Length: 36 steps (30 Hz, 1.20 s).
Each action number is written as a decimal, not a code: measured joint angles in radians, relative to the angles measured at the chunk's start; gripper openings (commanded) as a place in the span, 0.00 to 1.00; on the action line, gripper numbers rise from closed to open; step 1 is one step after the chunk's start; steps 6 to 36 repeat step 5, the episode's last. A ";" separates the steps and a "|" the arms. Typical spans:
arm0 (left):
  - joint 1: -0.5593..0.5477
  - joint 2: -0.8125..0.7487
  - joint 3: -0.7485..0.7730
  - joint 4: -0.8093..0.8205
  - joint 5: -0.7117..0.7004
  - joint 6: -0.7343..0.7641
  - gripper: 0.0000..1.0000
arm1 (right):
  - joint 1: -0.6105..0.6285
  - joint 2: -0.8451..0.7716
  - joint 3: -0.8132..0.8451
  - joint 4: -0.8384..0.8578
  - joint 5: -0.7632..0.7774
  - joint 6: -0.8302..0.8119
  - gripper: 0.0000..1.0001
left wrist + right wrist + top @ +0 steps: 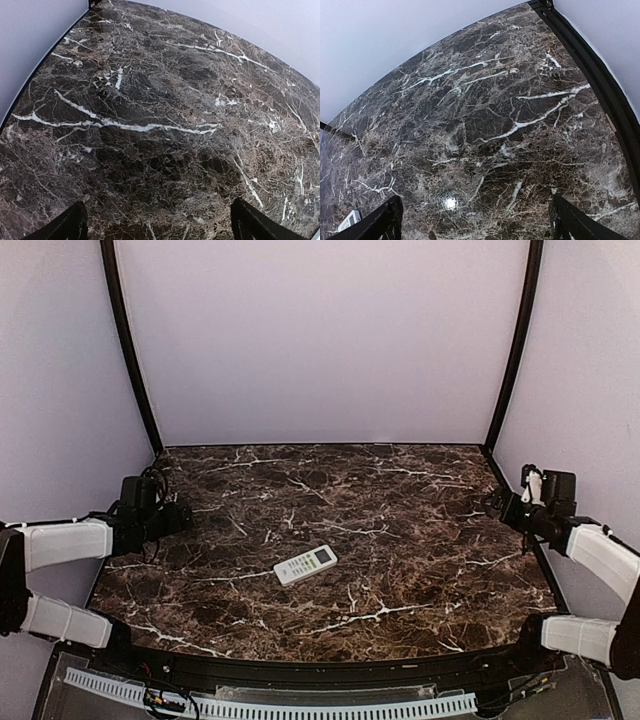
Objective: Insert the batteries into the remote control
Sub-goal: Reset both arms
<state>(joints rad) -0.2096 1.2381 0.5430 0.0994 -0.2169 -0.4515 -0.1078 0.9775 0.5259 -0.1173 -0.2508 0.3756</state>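
White remote control (305, 565) lies face up on a dark marble tabletop (400, 540). Well left of it the left gripper (160, 220) is spread wide; well right of it the right gripper (475, 220) is too.

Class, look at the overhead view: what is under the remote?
The remote lies buttons-up, flat on the marble table. Its back and the patch of table beneath it are covered, so nothing there can be seen.

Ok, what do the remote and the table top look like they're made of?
Remote: looks like white moulded plastic, smooth, with small greyish buttons. Table top: dark brown marble look with white veins, fairly glossy since a light glints in it; real stone or printed laminate, I can't tell.
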 measured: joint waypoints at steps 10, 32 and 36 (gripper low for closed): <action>0.000 -0.079 -0.092 0.153 -0.024 -0.006 0.99 | 0.000 -0.015 -0.035 0.029 0.032 0.006 0.99; 0.000 -0.079 -0.092 0.153 -0.024 -0.006 0.99 | 0.000 -0.015 -0.035 0.029 0.032 0.006 0.99; 0.000 -0.079 -0.092 0.153 -0.024 -0.006 0.99 | 0.000 -0.015 -0.035 0.029 0.032 0.006 0.99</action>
